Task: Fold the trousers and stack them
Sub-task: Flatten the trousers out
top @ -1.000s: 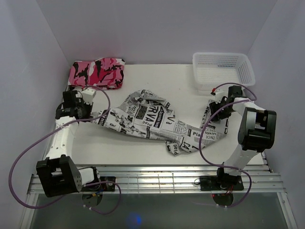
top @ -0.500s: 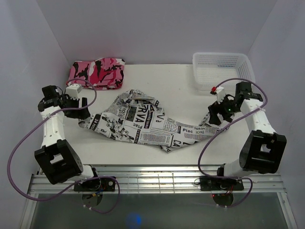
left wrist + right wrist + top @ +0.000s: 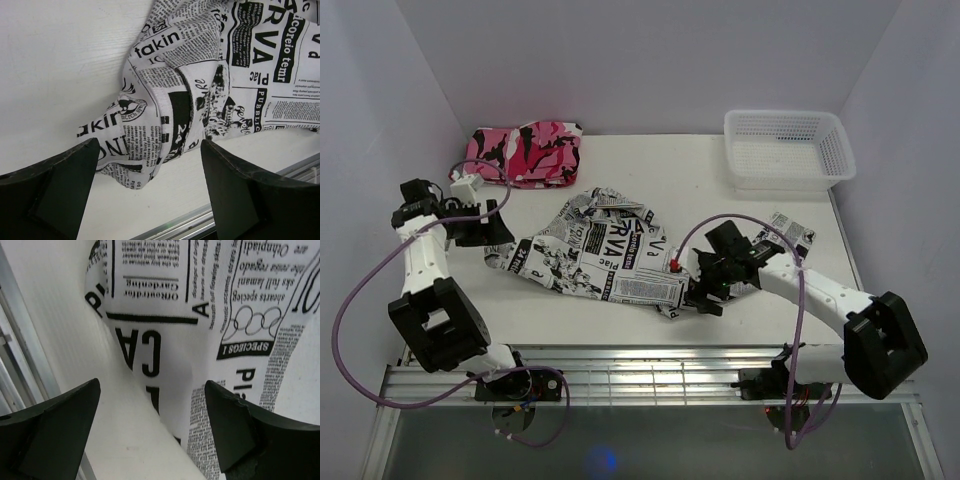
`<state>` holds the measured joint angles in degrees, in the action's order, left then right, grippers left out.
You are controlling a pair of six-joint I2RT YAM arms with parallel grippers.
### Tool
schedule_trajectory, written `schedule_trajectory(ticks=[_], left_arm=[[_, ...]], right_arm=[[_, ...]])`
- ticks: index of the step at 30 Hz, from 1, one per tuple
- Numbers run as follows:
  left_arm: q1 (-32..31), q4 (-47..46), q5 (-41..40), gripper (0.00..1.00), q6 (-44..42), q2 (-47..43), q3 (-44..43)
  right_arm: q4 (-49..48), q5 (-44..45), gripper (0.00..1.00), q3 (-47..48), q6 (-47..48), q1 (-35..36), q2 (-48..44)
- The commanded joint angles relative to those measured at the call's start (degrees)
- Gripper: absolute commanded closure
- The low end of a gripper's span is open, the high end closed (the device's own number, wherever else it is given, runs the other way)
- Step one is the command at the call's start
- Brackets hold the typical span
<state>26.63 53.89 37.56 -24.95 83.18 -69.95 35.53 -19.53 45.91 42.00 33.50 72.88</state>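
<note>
The trousers, white with black newspaper print, lie crumpled across the middle of the table, one end reaching far right. My left gripper hovers open just beyond their left end. In the left wrist view that rumpled end of the trousers lies on the table ahead of the spread left gripper, with nothing between the fingers. My right gripper stands open at the front fold near the middle. In the right wrist view the trousers cover the middle and right of the frame beyond the wide-apart right gripper.
A folded pink, black and white camouflage garment lies at the back left. A white mesh basket stands at the back right. A metal rail runs along the table's near edge, close to the right gripper.
Both grippers opened and let go of the trousers' ends. The left drew back to the left. The right arm swung from the far right to the trousers' front middle fold.
</note>
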Motion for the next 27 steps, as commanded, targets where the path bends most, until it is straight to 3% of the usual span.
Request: schedule_trajectory(ticks=[1,5,7,9,10,12,13,19,27], left_arm=[[2.98,0.87,1.73,0.07,2.45,0.32,-2.55],[7.02,2.97,1.99,0.06,2.8,2.95,-4.4],[8.96,4.29,2.43,0.06,2.98,4.8,-5.19],[9.49,5.69,3.13,0.04,1.93,5.76,-5.19],[9.49,5.61,3.48,0.03,1.75,5.86,-4.41],[9.49,5.09,4.27,0.02,1.05,5.24,-2.92],[9.49,4.91,4.8,0.02,0.7,4.46,-1.34],[9.49,-0.71,9.98,0.02,4.54,1.9,6.66],[9.23,-3.88,17.98,0.02,9.57,4.62,13.7]], right_arm=[[-12.65,8.44,0.1,-0.91,-5.78,6.13,5.23],[-18.99,14.25,0.1,-1.44,-7.72,9.39,12.1],[-21.45,18.44,0.0,-2.05,-8.34,9.39,14.21],[-24.53,22.58,0.21,-2.75,-7.81,8.87,14.48],[-25.24,24.26,0.43,-3.63,-6.94,8.35,13.44],[-24.9,24.36,0.67,-3.81,-6.58,5.46,11.68],[-24.2,23.58,0.92,-3.38,-6.23,4.22,8.97],[-18.74,20.14,0.92,-1.79,-2.72,-3.61,-0.97],[-17.16,18.4,0.92,-1.97,-0.16,-8.35,-2.22]])
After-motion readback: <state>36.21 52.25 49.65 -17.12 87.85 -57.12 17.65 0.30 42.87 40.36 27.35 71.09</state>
